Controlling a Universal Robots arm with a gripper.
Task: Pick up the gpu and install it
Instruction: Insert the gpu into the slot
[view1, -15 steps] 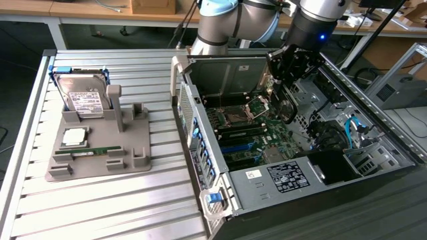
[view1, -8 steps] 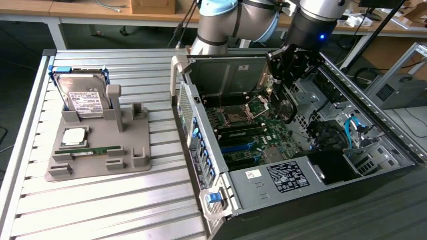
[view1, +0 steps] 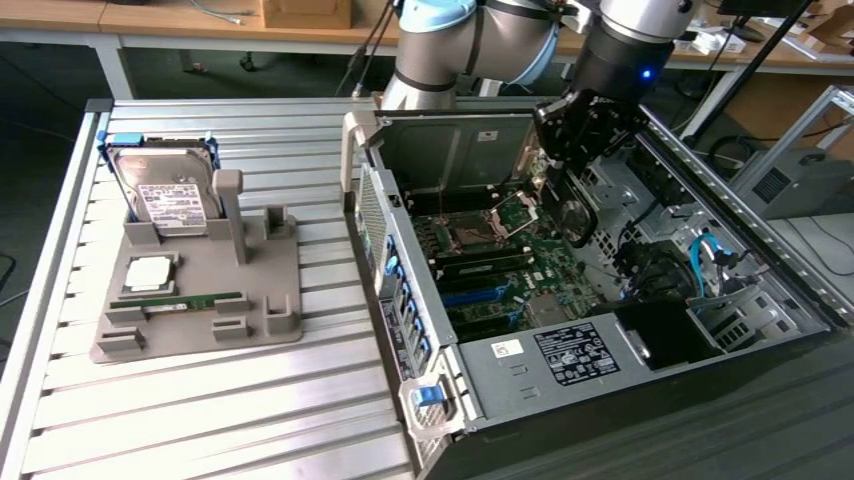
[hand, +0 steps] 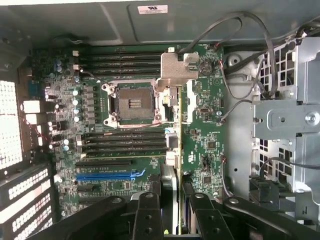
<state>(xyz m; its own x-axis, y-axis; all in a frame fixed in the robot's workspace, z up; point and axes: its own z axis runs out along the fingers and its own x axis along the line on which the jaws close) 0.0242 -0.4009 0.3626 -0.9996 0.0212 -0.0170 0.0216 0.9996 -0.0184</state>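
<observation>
The gpu (hand: 174, 145) shows edge-on in the wrist view as a thin card with a silver bracket at its far end. It hangs above the green motherboard (hand: 210, 130) inside the open computer case (view1: 534, 375). My gripper (hand: 173, 202) is shut on it, a black finger pressing each face. In the exterior view the gripper (view1: 563, 160) hovers over the case's far end with the dark gpu (view1: 575, 212) hanging below it, above the board.
A blue expansion slot (hand: 107, 176) and the processor socket (hand: 132, 102) lie beside the card. Cables (hand: 250, 60) and a metal drive cage (hand: 285, 120) crowd the other side. On the slatted table a grey holder (view1: 200, 300) carries a hard drive (view1: 167, 190), a processor chip (view1: 147, 272) and a memory stick (view1: 194, 300).
</observation>
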